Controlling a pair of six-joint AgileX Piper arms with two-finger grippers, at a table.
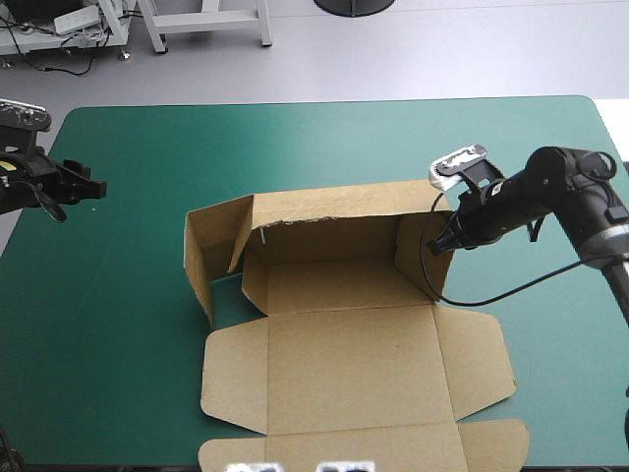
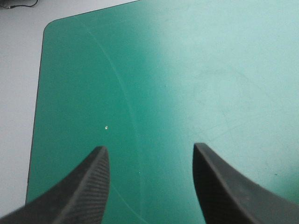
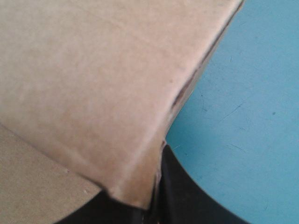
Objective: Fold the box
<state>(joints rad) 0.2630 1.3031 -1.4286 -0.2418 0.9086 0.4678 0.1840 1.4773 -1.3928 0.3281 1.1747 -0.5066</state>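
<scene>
The brown box (image 1: pixel 349 295) lies at the table's middle, its back wall and right side wall raised. A left side flap stands out at an angle, and the front panels lie flat toward the near edge. My right gripper (image 1: pixel 444 239) is at the box's rear right corner. In the right wrist view the board (image 3: pixel 93 84) runs down between its black fingers (image 3: pixel 187 196), so it is shut on that wall's edge. My left gripper (image 1: pixel 90 187) hovers open over bare cover near the table's left edge, far from the box, with nothing between its fingers (image 2: pixel 88 186).
The teal-green cover (image 1: pixel 118 344) is bare on the left and behind the box. The box's front flap (image 1: pixel 334 447) reaches the table's near edge. The table's rounded far-left corner (image 2: pixel 49 28) lies ahead of my left gripper, with grey floor beyond it.
</scene>
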